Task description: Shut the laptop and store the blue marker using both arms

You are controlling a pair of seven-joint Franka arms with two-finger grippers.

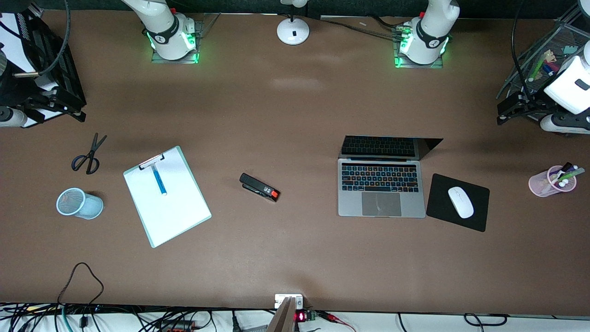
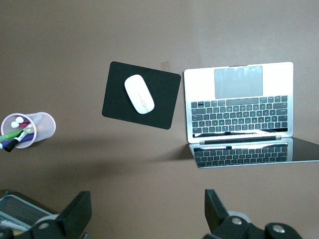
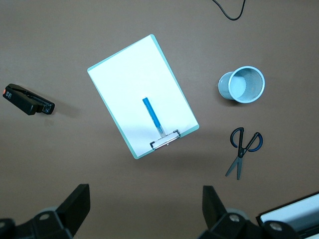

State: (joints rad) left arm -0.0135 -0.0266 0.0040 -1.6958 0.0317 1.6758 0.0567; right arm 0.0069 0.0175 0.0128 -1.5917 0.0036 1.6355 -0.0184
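With 12 o'clock toward the arm bases, I see nearest to me the mouse pad [image 1: 477, 219] with a white mouse [image 1: 460, 202] on it. The laptop [image 1: 380, 184] lies just beside the pad at its 9 o'clock, lid open. Toward the right arm's end is the clipboard [image 1: 179, 216], and the blue marker [image 1: 159, 180] lies on its paper just under the clip. A mesh cup [image 1: 79, 203] lies at the clipboard's 9 o'clock. The left gripper [image 2: 147, 214] hovers over bare table at 1 o'clock of the pad, fingers apart. The right gripper [image 3: 144, 209] hovers at 11 o'clock of the scissors [image 1: 88, 155], fingers also apart.
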